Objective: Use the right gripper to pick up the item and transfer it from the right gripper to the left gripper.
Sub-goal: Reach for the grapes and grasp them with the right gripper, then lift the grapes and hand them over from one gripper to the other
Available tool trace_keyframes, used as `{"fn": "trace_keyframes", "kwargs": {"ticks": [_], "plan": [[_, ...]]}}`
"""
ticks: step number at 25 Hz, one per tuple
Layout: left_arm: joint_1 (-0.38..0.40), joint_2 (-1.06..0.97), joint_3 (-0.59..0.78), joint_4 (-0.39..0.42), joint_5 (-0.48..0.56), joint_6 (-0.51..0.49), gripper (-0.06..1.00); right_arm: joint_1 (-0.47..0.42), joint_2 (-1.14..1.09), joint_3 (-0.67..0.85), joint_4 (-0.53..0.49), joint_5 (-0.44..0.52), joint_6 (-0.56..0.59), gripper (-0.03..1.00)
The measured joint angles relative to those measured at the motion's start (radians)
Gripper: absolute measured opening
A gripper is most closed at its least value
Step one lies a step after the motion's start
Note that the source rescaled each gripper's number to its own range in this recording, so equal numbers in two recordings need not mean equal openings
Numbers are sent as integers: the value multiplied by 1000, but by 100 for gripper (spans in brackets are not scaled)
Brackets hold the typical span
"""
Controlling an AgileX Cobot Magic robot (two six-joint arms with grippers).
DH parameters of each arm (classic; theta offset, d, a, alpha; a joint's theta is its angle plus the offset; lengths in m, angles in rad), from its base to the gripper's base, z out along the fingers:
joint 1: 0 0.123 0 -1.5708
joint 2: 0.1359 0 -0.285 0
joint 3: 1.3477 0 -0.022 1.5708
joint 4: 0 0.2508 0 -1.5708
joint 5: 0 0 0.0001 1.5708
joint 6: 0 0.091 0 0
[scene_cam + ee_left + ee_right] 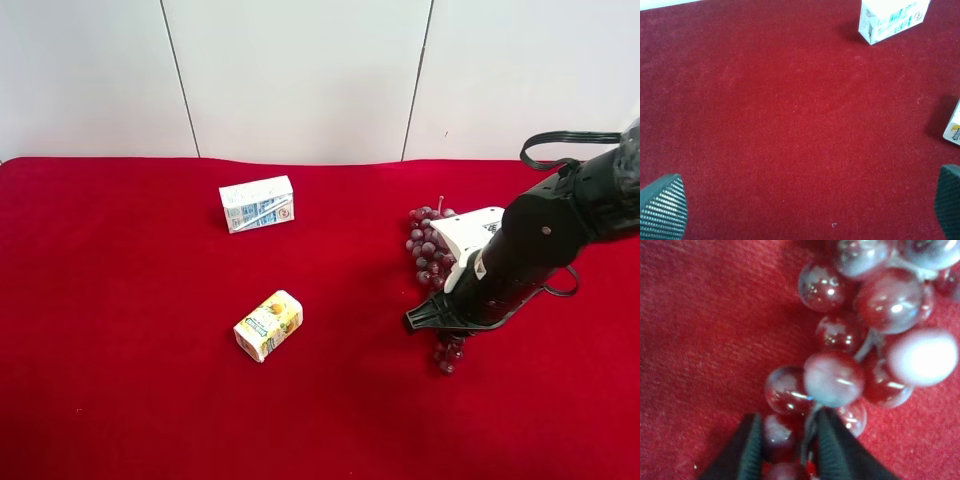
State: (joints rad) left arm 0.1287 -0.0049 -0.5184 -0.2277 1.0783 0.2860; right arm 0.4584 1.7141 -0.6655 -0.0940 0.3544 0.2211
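On the red cloth [130, 300], at about three o'clock in the high view, the item [428, 245] is lying lengthwise, its stem pointing toward twelve and its thin tail toward six. I am leaning my right arm [545, 235] across its middle. The white wrist piece [468, 235] is covering part of the bunch, and only the upper cluster and a few grapes at the tail are showing there.

My right gripper [789, 452] is reaching down into the bunch. Its jaws are standing narrow, and the two black fingers [747, 452] are pinching one dark red grape and a pale stalk between them. As far as the blurred close view is letting me see, a finger is pressing on either side. More grapes are crowding just beyond the tips, and the bunch is resting on the cloth.

My left gripper [805, 202] is hanging over the cloth with its jaws spread wide. Its ribbed pads [662, 210] are sitting at the far edges of its own view, holding nothing.

From the item, the white-blue carton [257, 203] is lying at about ten o'clock. The yellow-white carton [268, 325] is lying at about nine o'clock. Both are sitting well apart from the bunch and from each other.
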Motion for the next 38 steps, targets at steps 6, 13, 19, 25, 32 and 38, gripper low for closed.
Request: {"fn": "trace_keyframes", "kwargs": {"ticks": [6, 13, 19, 25, 32, 38], "plan": [[0, 0, 0, 0, 0, 0, 100, 0, 0, 0, 0, -12, -8, 13], [0, 0, 0, 0, 0, 0, 100, 0, -25, 0, 0, -21, -27, 13], [0, 0, 0, 0, 0, 0, 100, 0, -119, -7, 0, 26, -45, 11], [0, 0, 0, 0, 0, 0, 100, 0, -196, -132, 5, 201, -90, 11], [0, 0, 0, 0, 0, 0, 100, 0, -202, -331, 188, 343, -295, 9], [0, 0, 0, 0, 0, 0, 100, 0, -202, -510, 339, 417, -437, 9]]}}
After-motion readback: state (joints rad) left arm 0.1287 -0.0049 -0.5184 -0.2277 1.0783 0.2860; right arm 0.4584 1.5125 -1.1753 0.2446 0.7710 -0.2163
